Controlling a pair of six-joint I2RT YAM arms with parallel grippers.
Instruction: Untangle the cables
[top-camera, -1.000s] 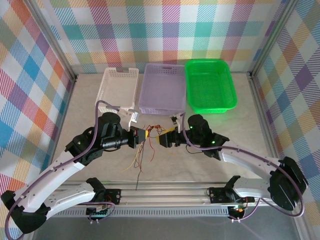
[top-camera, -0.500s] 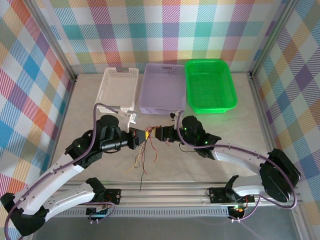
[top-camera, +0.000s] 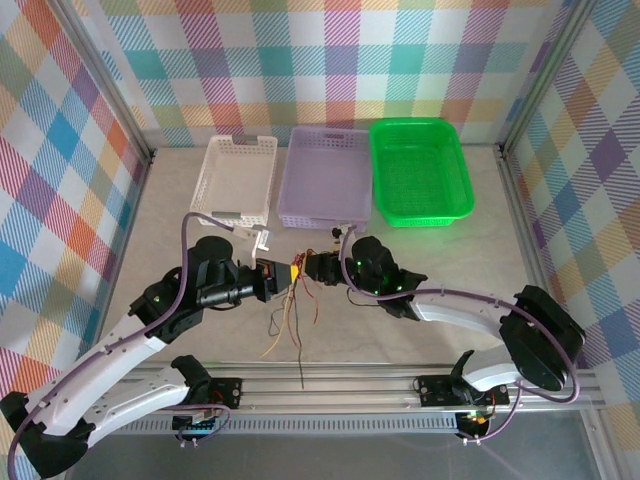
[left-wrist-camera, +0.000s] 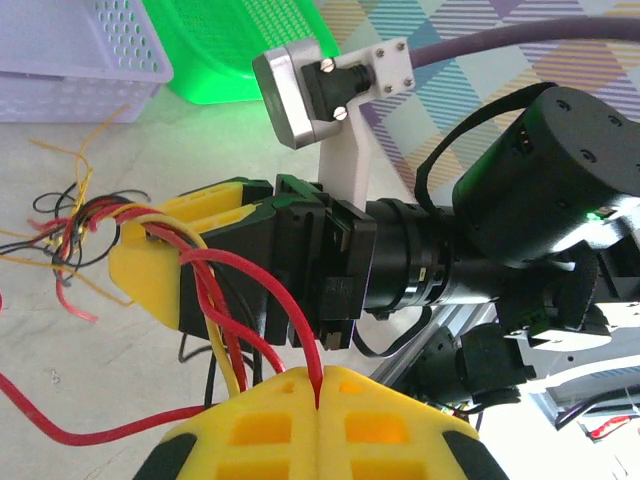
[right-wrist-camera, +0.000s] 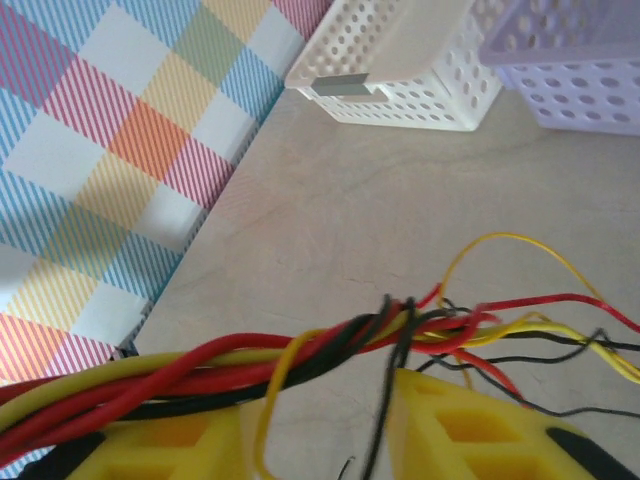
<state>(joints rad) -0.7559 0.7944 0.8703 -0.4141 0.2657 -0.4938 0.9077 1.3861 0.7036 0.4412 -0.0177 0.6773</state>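
Cables (top-camera: 291, 305): red, yellow and black strands bunched where the two sets of fingers meet. The loose ends trail from the bunch back toward the arm bases and hang above the worktop (top-camera: 440, 260). A few short ends splay out on the far side of the fingers, toward the baskets.

Left fingers (left-wrist-camera: 318, 405): pressed together tip to tip, with one red strand pinched in the seam. More red and yellow strands run from just beside that seam across to the right fingers (top-camera: 315, 266).

Right fingers: facing the left ones, tips nearly touching theirs. Right wrist view shows a narrow gap between them. The twisted bundle crosses over both tips, and one yellow and one black strand drop into the gap. Can't tell if they actually clamp anything.

Beyond the fingers is a row of three baskets. Purple basket (top-camera: 325, 178) is straight ahead of the tips and nearest, white basket (top-camera: 237, 180) is off the left fingers' side, and green basket (top-camera: 420, 170) is off the right fingers' side. No cable touches any of them.
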